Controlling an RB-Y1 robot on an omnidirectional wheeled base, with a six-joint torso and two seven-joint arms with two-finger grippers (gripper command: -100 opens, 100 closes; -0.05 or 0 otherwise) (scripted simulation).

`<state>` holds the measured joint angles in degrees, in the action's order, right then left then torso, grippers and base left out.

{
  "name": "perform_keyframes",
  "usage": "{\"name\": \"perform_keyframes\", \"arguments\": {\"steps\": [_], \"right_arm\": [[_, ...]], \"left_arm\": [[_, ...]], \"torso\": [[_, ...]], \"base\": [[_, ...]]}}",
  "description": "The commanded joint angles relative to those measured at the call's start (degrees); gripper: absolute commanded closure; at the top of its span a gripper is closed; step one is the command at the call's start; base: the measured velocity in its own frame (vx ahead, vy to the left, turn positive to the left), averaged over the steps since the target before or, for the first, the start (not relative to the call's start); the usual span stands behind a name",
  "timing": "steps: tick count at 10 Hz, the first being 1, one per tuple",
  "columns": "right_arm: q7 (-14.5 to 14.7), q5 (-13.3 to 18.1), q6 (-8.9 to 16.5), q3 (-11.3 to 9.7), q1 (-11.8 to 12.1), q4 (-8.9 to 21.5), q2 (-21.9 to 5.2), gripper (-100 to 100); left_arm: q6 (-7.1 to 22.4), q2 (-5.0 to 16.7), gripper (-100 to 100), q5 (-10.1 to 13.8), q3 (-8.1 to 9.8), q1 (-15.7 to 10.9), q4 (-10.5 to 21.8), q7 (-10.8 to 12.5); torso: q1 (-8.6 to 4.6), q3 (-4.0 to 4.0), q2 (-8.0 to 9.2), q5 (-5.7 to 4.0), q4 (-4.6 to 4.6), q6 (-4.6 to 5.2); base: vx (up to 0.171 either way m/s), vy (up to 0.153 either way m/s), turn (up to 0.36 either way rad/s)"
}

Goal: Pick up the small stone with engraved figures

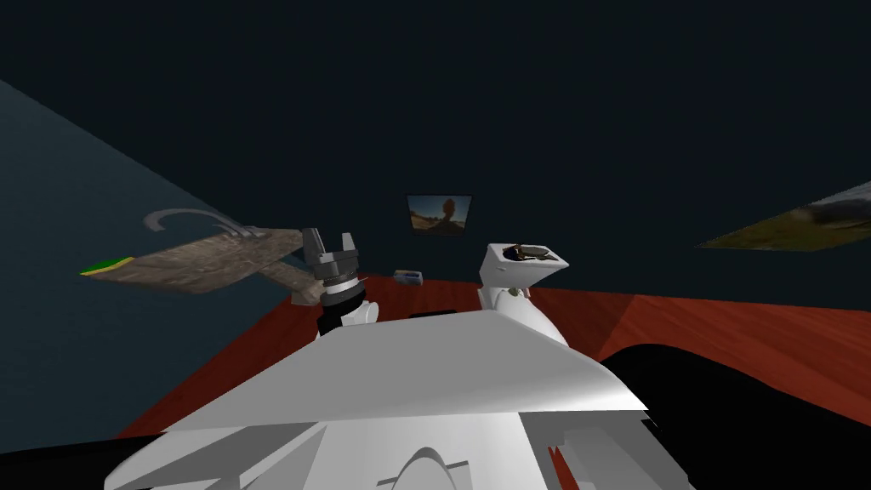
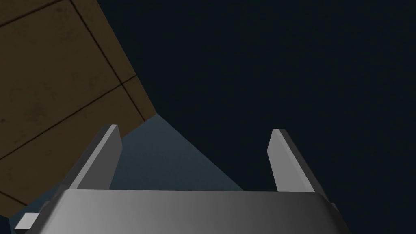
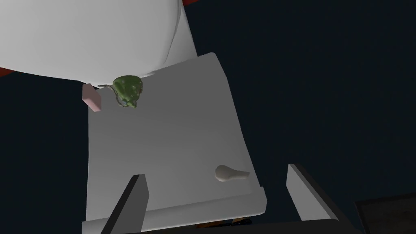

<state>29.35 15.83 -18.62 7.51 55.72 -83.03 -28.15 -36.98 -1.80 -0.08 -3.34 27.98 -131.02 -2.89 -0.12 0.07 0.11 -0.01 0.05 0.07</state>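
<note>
A white stand (image 1: 502, 268) is seen just ahead on the right, over a red floor (image 1: 723, 332). Three small things are carried on its flat pale face, and something brown (image 1: 529, 252), not identifiable, is held in a dark hollow at its far end. The left gripper (image 1: 329, 242) is raised well apart from the stand with its fingers spread and nothing between them, and is judged to be parked out of the way. The right gripper (image 3: 216, 172) is aimed along the stand's face, fingers spread wide and gripping nothing, apparently lined up for an approach. At the edge farthest from that gripper, by one corner, a green lumpy piece (image 3: 128, 90) lies just beside a pink block (image 3: 91, 97). A small pale lump (image 3: 229, 174) lies alone near the edge closest to the gripper, toward the opposite corner. No engraving can be made out. The green piece is judged the likelier stone, though this cannot be settled.
</note>
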Motion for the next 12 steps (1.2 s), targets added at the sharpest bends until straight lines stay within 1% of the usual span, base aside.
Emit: {"name": "perform_keyframes", "arguments": {"steps": [1, 2, 3, 4, 5, 6, 7, 8, 9, 10, 11, 12], "right_arm": [[2.05, 0.78, 0.81, 0.65, 1.43, 2.86, -1.79, -100], [2.05, 0.78, 0.81, 0.65, 1.43, 3.4, -1.79, -100], [3.74, 1.46, 1.71, 1.13, 2.39, 5.19, -3.29, -100], [3.74, 1.46, 1.71, 1.13, 2.39, 6.03, -3.29, -100], [5.31, 2.07, 2.61, 1.61, 3.22, 8.35, -4.84, -100], [5.31, 2.07, 2.61, 1.61, 3.22, 8.6, -4.84, -100], [6.76, 2.62, 3.5, 2.08, 3.93, 10.75, -6.44, -100], [8.1, 3.11, 4.38, 2.55, 4.52, 13.11, -8.06, -100], [8.1, 3.11, 4.38, 2.55, 4.52, 13.58, -8.06, -100], [9.35, 3.55, 5.25, 3.02, 5.01, 14.94, -9.68, -100], [9.35, 3.55, 5.25, 3.02, 5.01, 15.96, -9.68, -100], [10.49, 3.94, 6.09, 3.47, 5.42, 17.6, -11.29, -100]], "left_arm": [[0.0, 0.0, 0, 0.0, 0.0, 0.0, 0.0, 0.0], [0.0, 0.0, 0, 0.0, -0.01, -0.01, 0.0, 0.0], [0.0, 0.0, 0, 0.0, 0.0, 0.0, 0.0, 0.0], [0.0, 0.0, 0, 0.0, -0.01, -0.01, 0.0, 0.0], [0.0, 0.0, 0, 0.0, 0.0, 0.0, 0.0, 0.0], [0.0, 0.0, 0, 0.0, 0.0, -0.01, 0.0, 0.0], [0.0, 0.0, 0, 0.0, 0.0, 0.0, 0.0, 0.0], [0.0, 0.0, 0, 0.0, 0.0, -0.01, 0.0, 0.0], [0.0, 0.0, 0, 0.0, 0.0, -0.01, 0.0, 0.0], [0.0, 0.01, 0, 0.0, 0.01, 0.01, 0.0, 0.0], [0.0, 0.0, 0, 0.0, 0.0, 0.0, 0.0, 0.0], [0.0, 0.01, 0, 0.0, 0.01, 0.01, 0.0, 0.0]], "torso": [[0.0, 0.0, 0.0, 0.0, 0.0, 0.0], [0.02, 0.0, 0.0, 0.02, 0.0, -0.06], [-0.01, -0.01, -0.02, -0.01, 0.0, 0.01], [0.0, -0.02, -0.03, 0.01, -0.01, -0.06], [-0.02, -0.02, -0.02, 0.0, -0.01, 0.01], [0.0, -0.02, -0.03, 0.02, -0.01, -0.06], [-0.04, -0.03, -0.05, -0.01, -0.01, 0.01], [-0.03, -0.03, -0.06, 0.0, -0.01, -0.04], [-0.04, -0.05, -0.09, 0.0, -0.01, -0.08], [-0.06, -0.05, -0.08, -0.01, -0.02, 0.03], [-0.05, -0.05, -0.09, 0.0, -0.01, -0.03], [-0.08, -0.05, -0.09, -0.02, -0.01, 0.02]], "base": [[-0.016, 0.033, 0.391], [-0.011, 0.019, 0.161], [-0.011, 0.034, 0.321], [-0.009, 0.02, 0.195], [-0.009, 0.031, 0.368], [-0.003, 0.014, 0.169], [0.0, 0.022, 0.335], [-0.001, 0.027, 0.519], [0.004, 0.009, 0.185], [0.005, 0.015, 0.265], [0.005, 0.007, 0.174], [0.005, 0.013, 0.379]]}}
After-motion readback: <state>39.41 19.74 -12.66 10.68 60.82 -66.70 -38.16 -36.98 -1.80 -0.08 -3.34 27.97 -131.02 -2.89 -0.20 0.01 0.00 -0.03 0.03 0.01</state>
